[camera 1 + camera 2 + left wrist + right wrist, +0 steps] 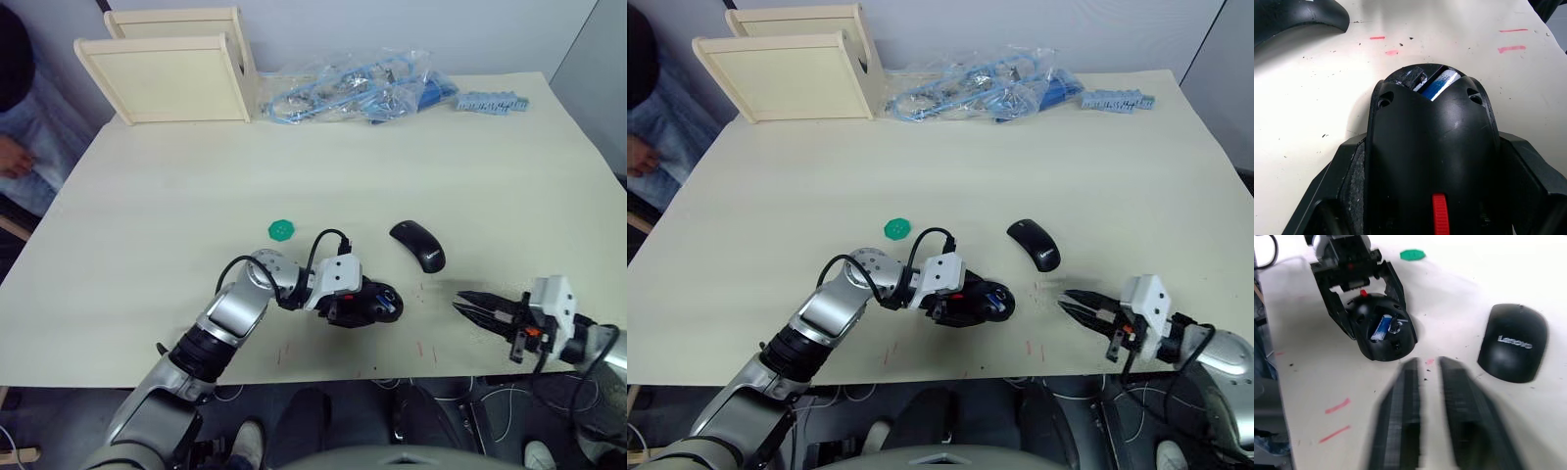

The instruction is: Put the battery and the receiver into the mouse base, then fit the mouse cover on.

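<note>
the mouse base (pixel 1382 333) is a matte black oval body with small screw holes and a red scroll wheel at the gripped end, sitting near the front edge of the pale table (pixel 294 166). its open compartment holds the battery (pixel 1380 328), a small blue-and-silver cylinder lying along the slot, with a small silvery piece just beside it that is too small to identify. the left gripper (pixel 355 304) has its two black fingers closed against the sides of the mouse base, pinning it on the tabletop. the mouse cover (pixel 417 245) is a smooth, glossy black curved shell with a pale logo near one end, lying on the table to the right of the base and apart from it. the right gripper (pixel 468 305) hovers low over the table, right of the base and nearer than the cover, its ridged black fingers held narrow with a thin gap between them and nothing in them. a flat green disc (pixel 282 230) lies farther back on the left. at the far edge sit a pale wooden box (pixel 167 73) and a crinkled clear plastic bag (pixel 348 88) holding blue parts.
</note>
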Robot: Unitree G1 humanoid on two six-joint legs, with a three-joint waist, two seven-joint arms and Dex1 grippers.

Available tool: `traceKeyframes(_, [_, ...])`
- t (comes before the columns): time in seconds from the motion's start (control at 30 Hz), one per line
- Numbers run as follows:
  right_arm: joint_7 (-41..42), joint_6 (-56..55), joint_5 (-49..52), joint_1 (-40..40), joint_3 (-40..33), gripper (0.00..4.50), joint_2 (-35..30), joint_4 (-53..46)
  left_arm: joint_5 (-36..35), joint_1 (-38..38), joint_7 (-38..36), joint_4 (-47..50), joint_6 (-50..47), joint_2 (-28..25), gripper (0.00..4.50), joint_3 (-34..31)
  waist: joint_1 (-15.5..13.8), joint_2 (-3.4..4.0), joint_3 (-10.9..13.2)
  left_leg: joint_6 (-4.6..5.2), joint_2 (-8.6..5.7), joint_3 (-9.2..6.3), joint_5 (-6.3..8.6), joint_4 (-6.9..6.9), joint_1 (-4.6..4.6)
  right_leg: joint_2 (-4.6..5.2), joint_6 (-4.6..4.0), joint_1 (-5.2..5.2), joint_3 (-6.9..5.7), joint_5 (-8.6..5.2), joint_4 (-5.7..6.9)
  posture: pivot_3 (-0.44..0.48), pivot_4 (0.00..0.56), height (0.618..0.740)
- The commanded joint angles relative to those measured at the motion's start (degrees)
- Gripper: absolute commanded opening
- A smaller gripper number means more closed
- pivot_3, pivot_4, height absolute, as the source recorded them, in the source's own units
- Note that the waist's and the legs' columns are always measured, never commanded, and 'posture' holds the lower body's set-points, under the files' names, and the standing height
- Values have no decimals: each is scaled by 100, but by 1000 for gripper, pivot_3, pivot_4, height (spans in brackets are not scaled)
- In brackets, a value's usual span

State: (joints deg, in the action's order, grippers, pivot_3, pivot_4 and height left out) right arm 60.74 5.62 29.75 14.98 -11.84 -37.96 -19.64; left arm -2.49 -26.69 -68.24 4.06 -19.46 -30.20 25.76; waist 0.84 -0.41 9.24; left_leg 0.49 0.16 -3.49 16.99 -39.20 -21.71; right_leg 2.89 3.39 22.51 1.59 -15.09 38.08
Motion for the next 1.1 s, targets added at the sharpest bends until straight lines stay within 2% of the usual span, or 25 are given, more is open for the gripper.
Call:
traceKeyframes(0.03, [305, -378, 215, 44, -306, 2705, -17, 56, 5, 129, -20, 70, -93, -105, 3035, 57, 0, 0, 0, 0, 0, 0, 0, 0, 0, 0, 0, 0, 0, 0, 0, 0, 150, 740])
traceKeyframes(0.1, [402, -484, 232, 58, -336, 3687, 1, 123, 5, 137, -3, 77, -103, -114, 3035, 41, 2, 0, 0, 0, 0, 1, 0, 0, 0, 0, 0, 0, 1, 0, 0, 0, 150, 740])
traceKeyframes(0.17, [489, -598, 231, 73, -333, 4284, 24, 190, 8, 151, 30, 89, -110, -122, 3035, 20, 0, 0, 0, 0, 0, 2, 0, 0, 0, 0, 0, 0, 2, 0, 0, 0, 150, 740])
traceKeyframes(0.27, [558, -695, 274, 32, -320, 4284, 69, 257, -11, 176, 54, 117, -119, -147, 3035, -14, 4, 0, 0, 0, 0, 1, 0, 0, 0, 0, 0, 0, 2, 0, 0, 0, 150, 740])
traceKeyframes(0.3, [604, -740, 304, 3, -313, 4428, 88, 286, -14, 187, 79, 126, -117, -146, 3530, -33, 4, 0, 0, 0, 1, 2, 0, 0, 0, 0, 0, 0, 2, 0, 0, 0, 150, 740])
traceKeyframes(0.37, [666, -789, 334, -43, -297, 4500, 99, 348, -19, 202, 126, 136, -101, -143, 4209, -65, 2, 0, 0, 0, 1, 2, 0, 0, 1, 0, 0, 0, 2, 0, 0, 0, 150, 740])
traceKeyframes(0.4, [689, -807, 332, -63, -289, 4500, 100, 380, -25, 209, 157, 138, -95, -141, 4406, -87, -2, 1, 1, 0, 1, 2, 0, 0, 1, 0, 0, 0, 2, 0, 1, 0, 150, 740])
traceKeyframes(0.53, [751, -824, 332, -122, -252, 4500, 102, 445, -156, 140, 157, 8, 41, -156, 4406, -271, -10, 1, 1, 0, 1, 1, 0, -2, 0, 1, 0, -2, 2, 0, 1, 0, 150, 740])
traceKeyframes(0.67, [772, -803, 347, -204, -217, 4500, 102, 500, -605, 276, -68, 103, 340, -245, 4406, -633, 8, 3, 3, -1, 1, 1, 0, -2, 2, 0, -1, -2, 2, 1, 2, 0, 150, 740])
traceKeyframes(1.0, [672, -694, 339, -570, -185, 4500, 167, 711, -1610, 935, -557, 413, 763, -761, 4406, -1616, -10, 9, 8, -1, 3, 3, 0, -1, -2, 3, -2, 2, 2, 1, -2, 0, 150, 740])
traceKeyframes(1.1, [273, -486, 127, -762, -114, 4500, 213, 849, -1985, 1311, -745, 578, 852, -972, 4406, -2005, -7, 9, 8, -1, 4, 4, 0, -1, -1, 4, -2, 2, 2, 1, -1, 0, 150, 740])
